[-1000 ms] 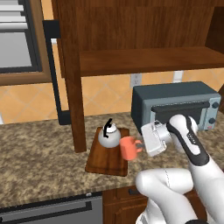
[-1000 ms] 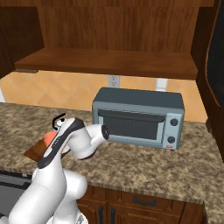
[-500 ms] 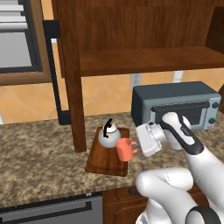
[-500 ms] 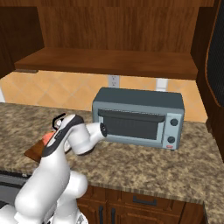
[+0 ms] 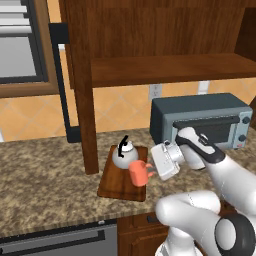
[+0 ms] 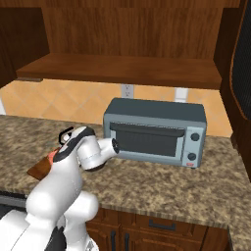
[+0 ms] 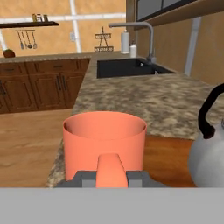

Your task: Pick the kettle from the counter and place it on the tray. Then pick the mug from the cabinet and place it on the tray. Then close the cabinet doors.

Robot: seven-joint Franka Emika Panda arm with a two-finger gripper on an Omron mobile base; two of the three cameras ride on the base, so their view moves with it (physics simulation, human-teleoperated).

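Pincer point(image 7: 113, 177) pinching coral mug point(image 5: 140, 173) by its handle, over wooden tray point(image 5: 116, 185), just beside silver kettle point(image 5: 123, 157).

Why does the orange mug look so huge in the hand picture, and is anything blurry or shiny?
Hand view: the mug sits right at the camera, so it looks big; edges look slightly soft. Left base view: the same mug is small beside the kettle; no glare, flat even light. Right base view: faint soft shadow under the toaster oven.

Mug: small coral-orange cylindrical mug point(image 5: 139, 173), upright over the tray.
Kettle: round silver-grey kettle point(image 5: 124, 155), on flat reddish-brown wooden tray point(image 5: 113, 185).
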